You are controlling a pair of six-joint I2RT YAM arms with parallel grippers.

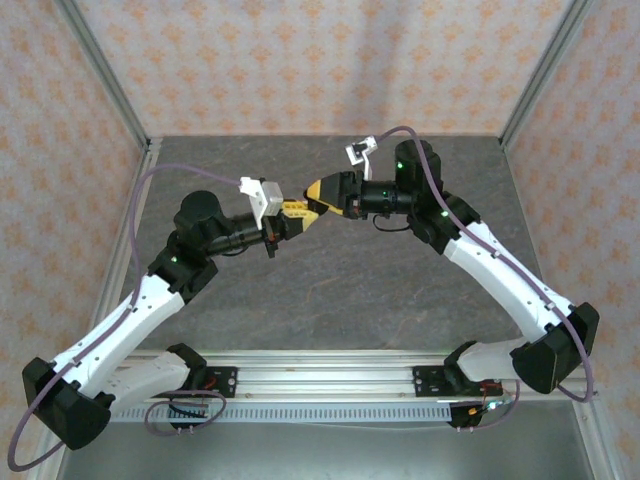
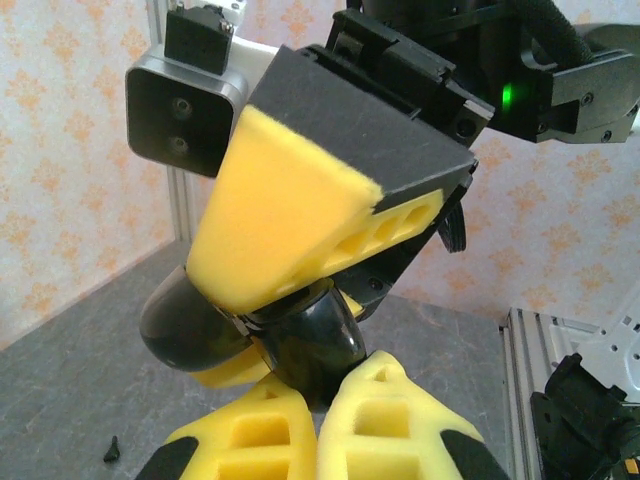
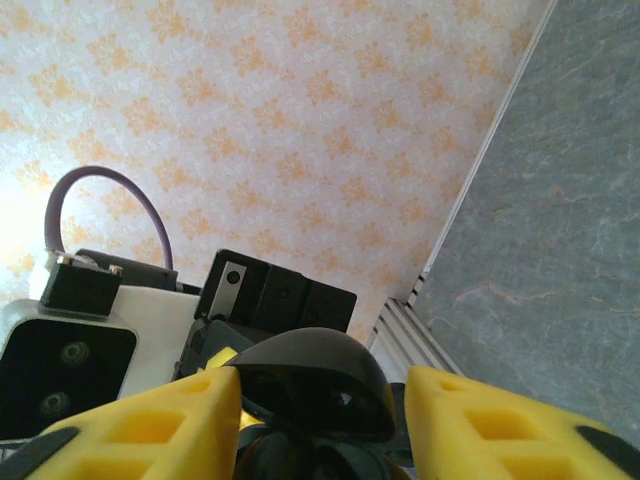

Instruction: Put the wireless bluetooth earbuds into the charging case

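Note:
A glossy black charging case [image 2: 318, 345] hangs in mid-air above the middle of the table, held by my left gripper. My left gripper [image 2: 325, 398] is shut on the case's lower end, its yellow fingertips almost touching. My right gripper [image 3: 320, 400] is closing on the case from the opposite side, and one of its broad yellow fingers [image 2: 290, 200] lies across the top. The case's domed lid [image 3: 310, 385] stands open between the right fingers. In the top view the two grippers meet tip to tip, left [image 1: 295, 212] and right [image 1: 320, 193]. A tiny black earbud [image 2: 112, 449] lies on the table below.
The grey stone-look table [image 1: 340, 290] is bounded by patterned walls and aluminium frame posts [image 1: 105, 85]. An aluminium rail [image 1: 320, 365] carrying both arm bases runs along the near edge. A purple cable [image 1: 150, 185] loops off the left arm.

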